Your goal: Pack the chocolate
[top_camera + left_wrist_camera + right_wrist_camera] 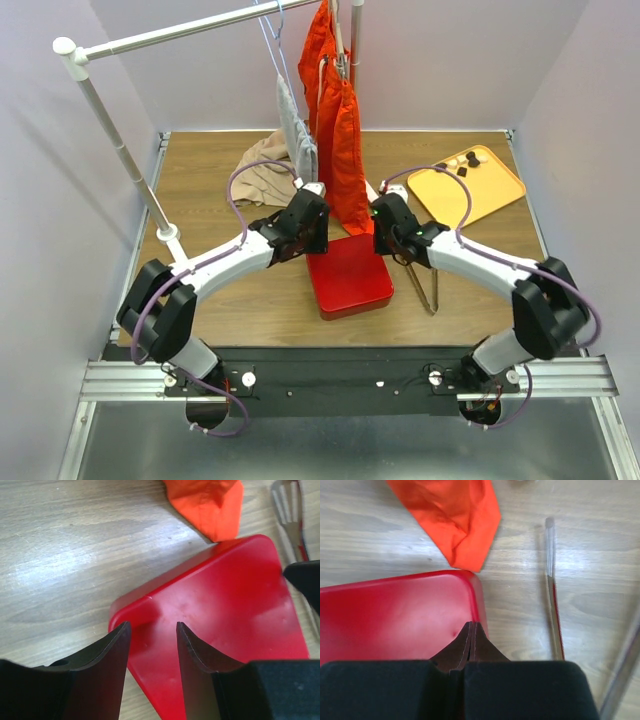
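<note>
Table (215,300): a smooth wooden top is shown, and anything pushed sideways on it is judged likely to skid.
Orange garment (345,150): it is hung from the rack over the table's far middle, with its hem just beyond the box. It could be snagged by an arm swung toward the tray.
Red box (350,275): it is set mid-table toward the near edge, and only a smooth closed face is shown. If one corner is pried while the other is unbraced, the box may be spun or shoved away.
Yellow tray (495,195): it is placed at the table's far right corner, well apart from the box, so a drop during the long carry is possible.
Tongs (551,570): they are laid just right of the box and could be knocked by the right arm.
Left gripper (152,627): the fingers are parted over the box's far left corner and nothing is held. Contact cannot be told, and a closing there could slip off the rounded rim.
Right gripper (471,627): the fingers are pressed together, empty, at the box's far right corner.
Chocolate (472,159): the lumps in view are gathered on the tray's far end, with none in the box. Being tiny, they may be crushed or missed.
</note>
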`<state>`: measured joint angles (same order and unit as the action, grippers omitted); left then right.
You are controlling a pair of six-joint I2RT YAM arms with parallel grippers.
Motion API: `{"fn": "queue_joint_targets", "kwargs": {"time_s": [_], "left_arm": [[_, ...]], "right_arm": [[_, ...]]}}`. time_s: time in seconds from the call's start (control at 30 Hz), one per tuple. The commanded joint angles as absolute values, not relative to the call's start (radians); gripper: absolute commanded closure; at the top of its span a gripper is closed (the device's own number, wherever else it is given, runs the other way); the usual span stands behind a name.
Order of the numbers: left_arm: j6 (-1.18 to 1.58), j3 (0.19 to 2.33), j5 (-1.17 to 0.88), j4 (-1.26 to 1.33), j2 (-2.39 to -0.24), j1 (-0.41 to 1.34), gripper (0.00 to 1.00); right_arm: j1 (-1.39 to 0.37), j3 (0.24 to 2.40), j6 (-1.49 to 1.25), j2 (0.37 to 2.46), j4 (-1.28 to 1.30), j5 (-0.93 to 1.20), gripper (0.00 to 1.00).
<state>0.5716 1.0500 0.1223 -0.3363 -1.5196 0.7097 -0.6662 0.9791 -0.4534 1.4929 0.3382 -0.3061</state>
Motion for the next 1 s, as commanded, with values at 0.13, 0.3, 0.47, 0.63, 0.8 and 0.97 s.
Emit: {"fn": "queue_joint_targets", "kwargs": {"time_s": [0.13, 0.3, 0.47, 0.63, 0.8, 0.97], "left_arm": [[0.565, 1.043, 0.124, -0.344, -1.574, 0.704, 0.49], [0.566, 1.069, 0.156, -0.385, -1.468, 0.703, 0.49], [0.584, 1.031, 0.141, -0.362, -1.427, 0.703, 0.49], [0.603, 0.940, 0.092, -0.328, -1.460, 0.704, 0.49], [0.591, 0.966, 0.127, -0.403, -1.433, 0.704, 0.49], [0.581, 1.051, 0.230, -0.472, -1.306, 0.704, 0.49]], "right_arm": [[-0.635, 0.986, -0.413, 1.499, 0.291, -0.242, 0.99], [-0.635, 1.017, -0.411, 1.433, 0.307, -0.226, 0.97], [-0.635, 0.954, -0.465, 1.518, 0.292, -0.149, 0.96], [-0.637, 0.928, -0.472, 1.533, 0.273, -0.129, 0.96], [-0.635, 1.026, -0.428, 1.408, 0.360, -0.293, 0.82], [-0.634, 1.094, -0.425, 1.298, 0.449, -0.512, 0.29]]}}
